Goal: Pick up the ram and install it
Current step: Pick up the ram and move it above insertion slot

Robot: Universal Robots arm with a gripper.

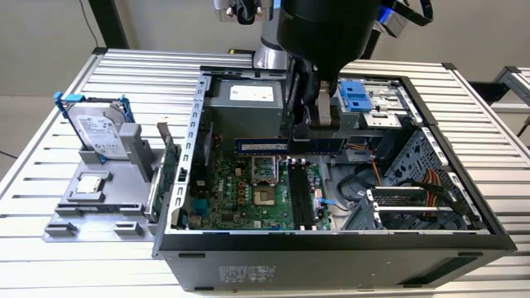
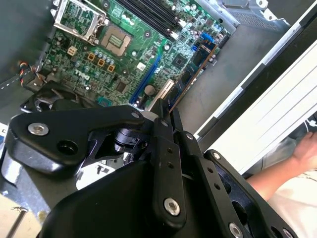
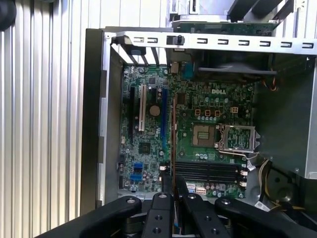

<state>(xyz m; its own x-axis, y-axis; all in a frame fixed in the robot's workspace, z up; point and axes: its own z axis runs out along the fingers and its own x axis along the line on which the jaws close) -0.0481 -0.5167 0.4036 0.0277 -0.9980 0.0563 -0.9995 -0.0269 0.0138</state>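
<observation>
Claw (image 1: 319,131) is clamped on the ram (image 1: 262,146), holding the blue stick near its middle. The rest of it sticks out toward the exterior view's left and right. Ram is level and on edge, hanging inside the open computer case (image 1: 331,261), above the motherboard (image 1: 240,192) and not touching it. It is not seated. The dark memory slots (image 1: 302,200) lie lower and closer to the case's front wall, and the ram runs crosswise to them.

In both wrist views the ram (image 2: 191,74) (image 3: 174,134) shows edge-on as a thin brown-edged strip coming out from between the black fingers (image 2: 159,106), over the board. Claw (image 3: 173,187) jaws are narrow, pinched on the strip. The slots (image 3: 208,171) run across the ram's line there too.

Case sits on the slatted metal bench (image 1: 83,273). To the exterior view's left of the case is a gray fixture (image 1: 91,214). The silver hard drive (image 1: 98,129) in its blue frame stands upright in the fixture, and a green expansion card (image 1: 170,171) stands on edge just beside the case wall.

A person's hand (image 2: 303,151) is at the edge of the second wrist view, outside the case and well apart from the claw.
</observation>
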